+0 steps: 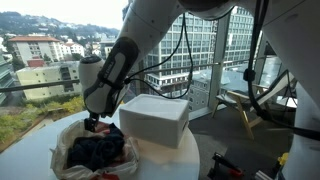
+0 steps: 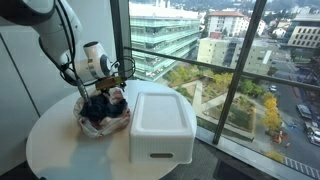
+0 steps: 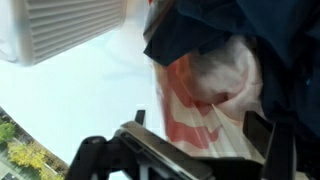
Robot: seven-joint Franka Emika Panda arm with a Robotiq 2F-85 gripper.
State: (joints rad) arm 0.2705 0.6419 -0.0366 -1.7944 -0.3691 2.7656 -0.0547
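Currently the arm [image 1: 120, 62] slopes down from the upper frame edge, and its wrist is bent so that the claw [image 1: 95, 122] points down into the mouth of the bag [image 1: 68, 152]. The bag stands on the table [image 1: 30, 150], just beside the box [image 1: 155, 120]. In the wrist view the two fingers [image 3: 262, 128] stand wide apart, with the wall of the bag between them and no pad pressed against it. The claw is open and grips nothing.

Hidden or unclear items:
- The base of the arm lies outside both exterior views.
- In both exterior views the fingertips are dark against the dark cloth [image 1: 100, 150], so contact with the cloth cannot be told.
- The wrist view is blurred. It cuts the cloth off at its top and right edges and shows only one corner of the box.
- The far side of the bag is covered by the claw in an exterior view [image 2: 112, 85].

Materials and shapes:
- Bag: thin, crinkled white plastic with a red print, open at the top, with a slack rim.
- Cloth: dark blue, soft, bunched into a heap that fills the bag.
- Box: white, matte and rectangular, with rounded corners and a flat top. One side shows fine ribs in the wrist view.
- Table: round, with a smooth white top, set close to the window [image 2: 215, 70].
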